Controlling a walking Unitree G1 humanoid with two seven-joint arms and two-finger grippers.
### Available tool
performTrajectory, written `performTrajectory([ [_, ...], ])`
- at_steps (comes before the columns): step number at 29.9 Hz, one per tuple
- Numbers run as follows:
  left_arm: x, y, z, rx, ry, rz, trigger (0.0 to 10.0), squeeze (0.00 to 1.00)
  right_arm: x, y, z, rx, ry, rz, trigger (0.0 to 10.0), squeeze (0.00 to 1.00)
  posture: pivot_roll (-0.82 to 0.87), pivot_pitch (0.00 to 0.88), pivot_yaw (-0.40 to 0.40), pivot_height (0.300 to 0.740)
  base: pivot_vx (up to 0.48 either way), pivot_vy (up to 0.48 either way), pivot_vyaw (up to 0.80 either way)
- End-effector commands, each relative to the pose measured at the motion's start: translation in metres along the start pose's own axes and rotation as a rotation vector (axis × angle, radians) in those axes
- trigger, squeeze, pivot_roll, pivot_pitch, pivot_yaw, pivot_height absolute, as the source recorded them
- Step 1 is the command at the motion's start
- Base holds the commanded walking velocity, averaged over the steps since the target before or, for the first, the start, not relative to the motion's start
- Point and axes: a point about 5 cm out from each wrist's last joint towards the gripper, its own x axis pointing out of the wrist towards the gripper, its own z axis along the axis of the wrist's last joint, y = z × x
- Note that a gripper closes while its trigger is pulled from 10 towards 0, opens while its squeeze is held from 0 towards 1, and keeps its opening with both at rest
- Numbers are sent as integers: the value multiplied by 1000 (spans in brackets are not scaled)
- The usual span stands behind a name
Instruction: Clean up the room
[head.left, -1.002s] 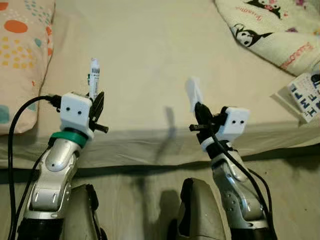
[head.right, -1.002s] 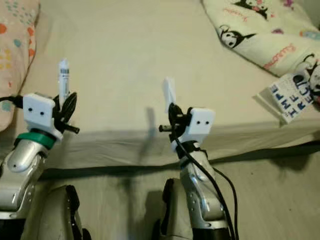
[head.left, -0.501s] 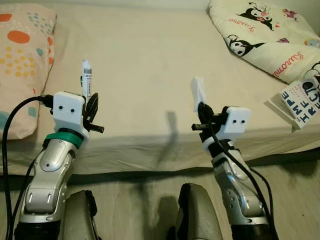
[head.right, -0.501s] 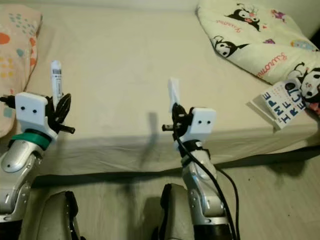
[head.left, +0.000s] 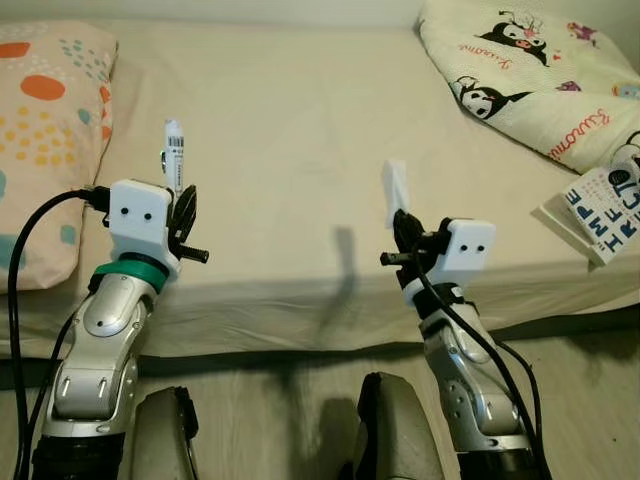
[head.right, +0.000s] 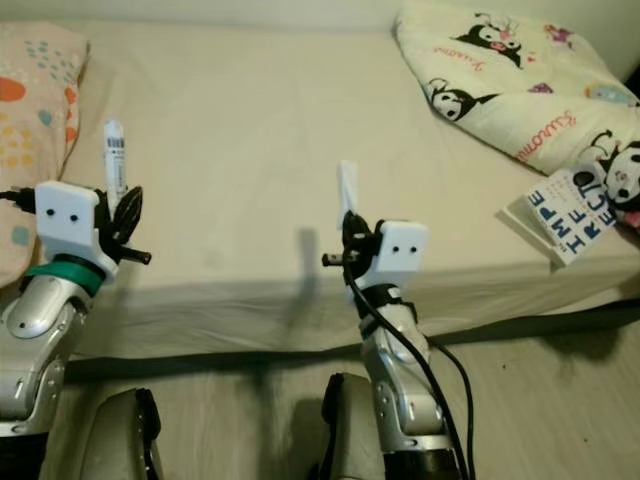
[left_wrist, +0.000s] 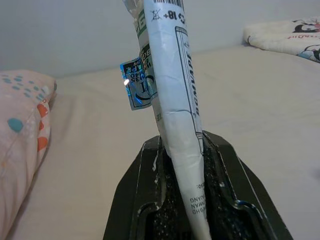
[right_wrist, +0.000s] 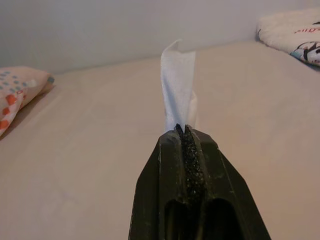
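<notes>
My left gripper (head.left: 183, 205) is shut on a white printed wrapper (head.left: 173, 152) rolled into a thin tube, which sticks upright out of the black fingers (left_wrist: 220, 170); the wrapper (left_wrist: 172, 95) carries dark lettering and a small blue label. My right gripper (head.left: 402, 222) is shut on a thin white scrap of paper (head.left: 395, 190) that stands up from its tips (right_wrist: 186, 135). Both grippers are held above the near edge of the beige bed (head.left: 290, 120).
A patterned pillow (head.left: 45, 140) lies on the bed at the left. A cream blanket with cartoon prints (head.left: 530, 70) lies at the back right, with a white printed box (head.left: 605, 205) at the bed's right edge. Wooden floor (head.left: 290, 420) runs below the bed edge.
The camera has tilted up and pulled back, showing more of the bed. Both grippers keep their hold on the wrapper and the paper scrap in about the same pose.
</notes>
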Motion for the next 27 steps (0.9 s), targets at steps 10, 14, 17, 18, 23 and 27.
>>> performTrajectory([
  [10, -1, 1, -6, 6, 27, 13, 10000, 0, -2, -2, -4, -3, 6, -15, 10000, 0, 80, 60, -8, 617, 0, 0, 0],
  [14, 0, 1, -7, 7, 31, 13, 10000, 0, -2, -3, -5, -6, 6, -16, 10000, 0, 78, 60, -5, 632, 0, 0, 0],
  [17, 0, 1, -8, 9, 34, 13, 10000, 0, -2, -3, -5, -7, 5, -19, 10000, 0, 78, 60, -5, 642, 0, 0, 0],
  [18, 0, 1, -8, 9, 36, 14, 10000, 0, -2, -3, -5, -7, 5, -20, 10000, 0, 77, 61, -3, 647, 0, 0, 0],
  [23, 1, 2, -9, 3, 45, 23, 10000, 0, -2, -4, -5, -8, 5, -24, 10000, 0, 76, 61, -1, 671, 0, 0, 0],
  [27, 2, 2, -10, 0, 55, 30, 10000, 0, -2, -4, -6, -10, 4, -25, 10000, 0, 76, 60, 2, 691, 0, 0, 0],
])
